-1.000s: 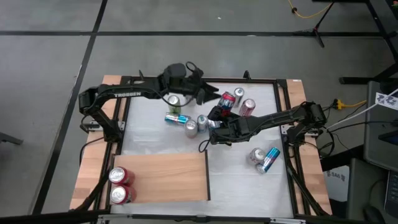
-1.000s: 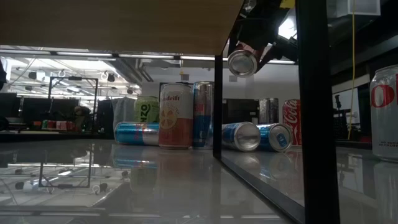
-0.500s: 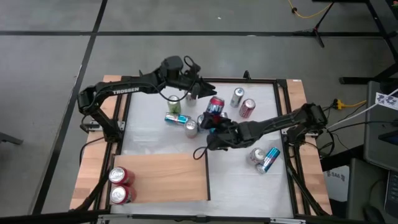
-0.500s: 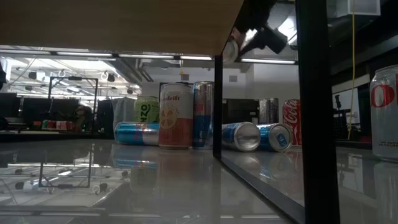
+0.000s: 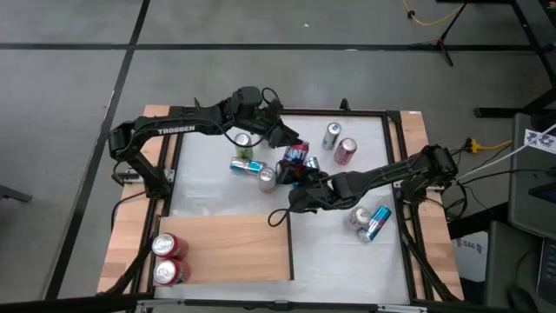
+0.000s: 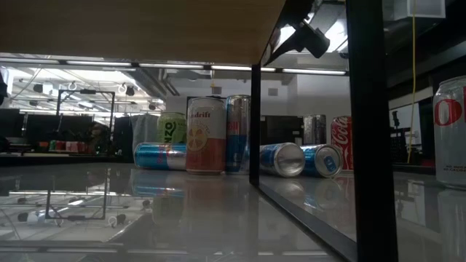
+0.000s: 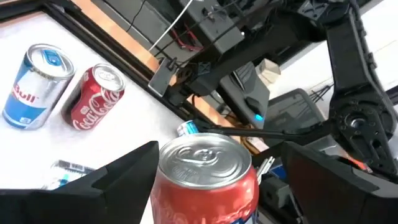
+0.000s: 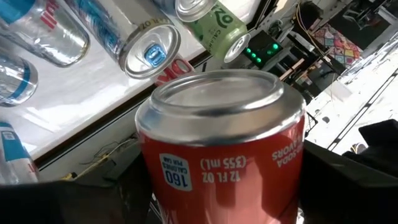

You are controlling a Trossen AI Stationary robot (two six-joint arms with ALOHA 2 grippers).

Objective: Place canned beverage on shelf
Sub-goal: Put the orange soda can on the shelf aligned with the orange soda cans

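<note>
The right (image 5: 300, 174) gripper clamps one red can (image 5: 295, 156), the left still open at it (mid-handover); the shelf (image 5: 230, 248) lies nearer the left.

Shelf (image 5: 230, 248): light-brown wood-grain panel, matt, smooth, with a thin dark strip on one edge. Counter (image 5: 343, 256): white, glossy; in the low view it mirrors the cans standing on it. Red can (image 8: 221, 146) held by the right pincer: painted metal body with a satin sheen, bare silvery metal lid and rim, polished. Two red cans on the shelf (image 5: 169, 259): same shiny metal tops. Left pincer (image 7: 214, 171) fingers (image 7: 121, 177): dark, matt, plastic-looking. Arm links: black, dull finish.
</note>
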